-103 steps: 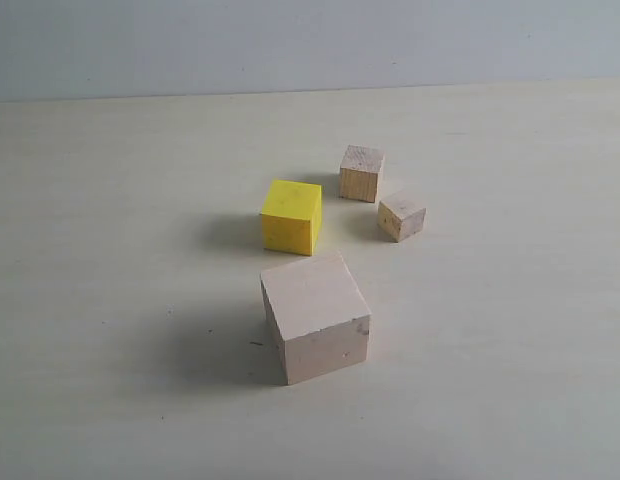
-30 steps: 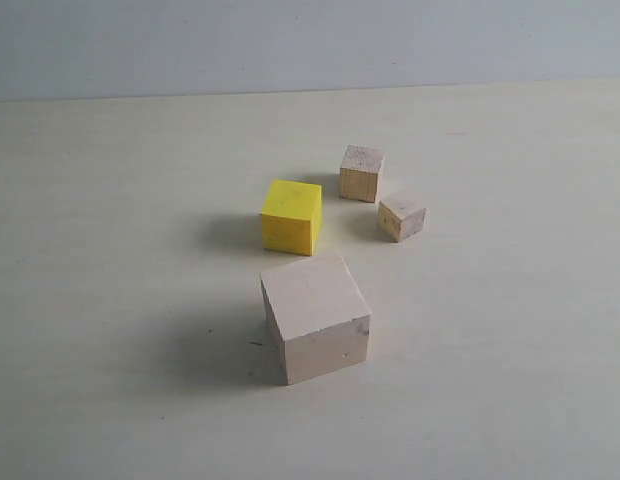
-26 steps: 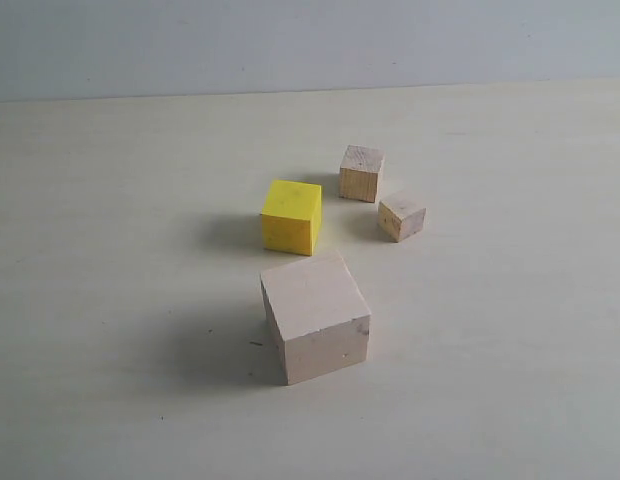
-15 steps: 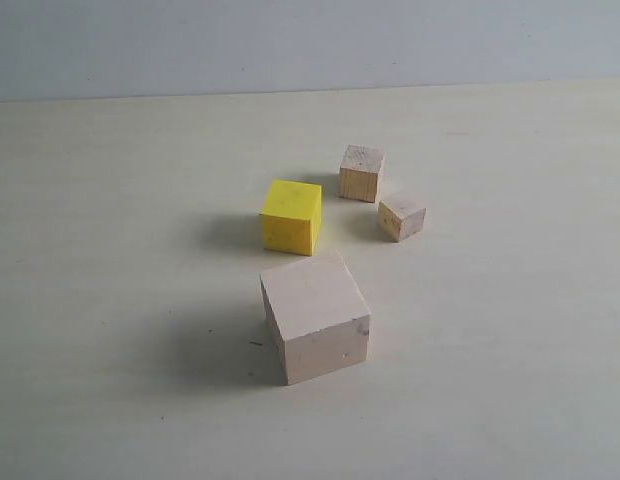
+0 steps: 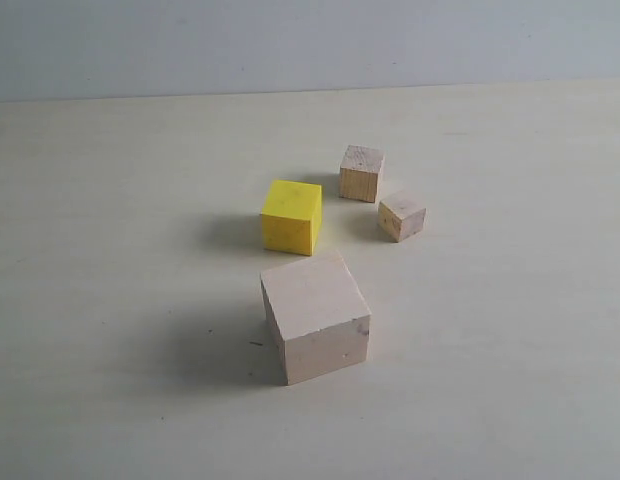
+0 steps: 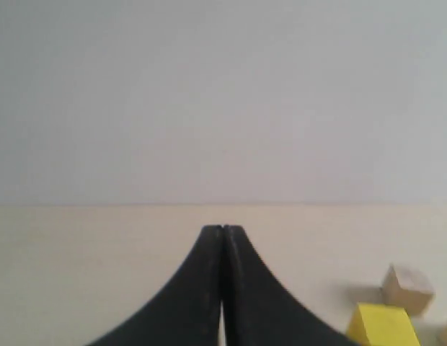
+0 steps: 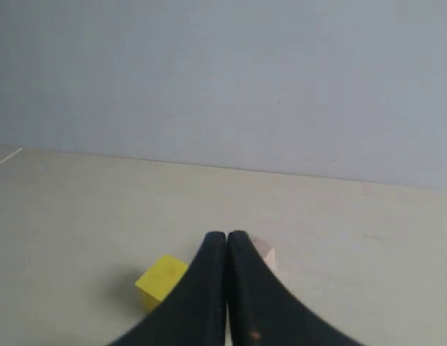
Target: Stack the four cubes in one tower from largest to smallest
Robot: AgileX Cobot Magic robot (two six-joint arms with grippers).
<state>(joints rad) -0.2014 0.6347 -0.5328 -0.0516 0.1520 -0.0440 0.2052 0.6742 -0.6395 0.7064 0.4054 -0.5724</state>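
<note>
Four cubes stand apart on the pale table (image 5: 110,250); no tower stands. The largest, pale whitish cube (image 5: 315,316) is nearest the front. Behind it sits the yellow cube (image 5: 291,216). A tan cube (image 5: 361,173) and a smaller tan cube (image 5: 402,216) lie to the right of the yellow one. No arm shows in the exterior view. My left gripper (image 6: 222,229) is shut and holds nothing, with the yellow cube (image 6: 383,326) and a tan cube (image 6: 406,288) off to one side. My right gripper (image 7: 227,234) is shut and holds nothing, with the yellow cube (image 7: 161,280) and a pale cube (image 7: 265,251) partly hidden behind its fingers.
A plain grey wall (image 5: 310,45) rises behind the table's far edge. Bare tabletop surrounds the group of cubes on all sides.
</note>
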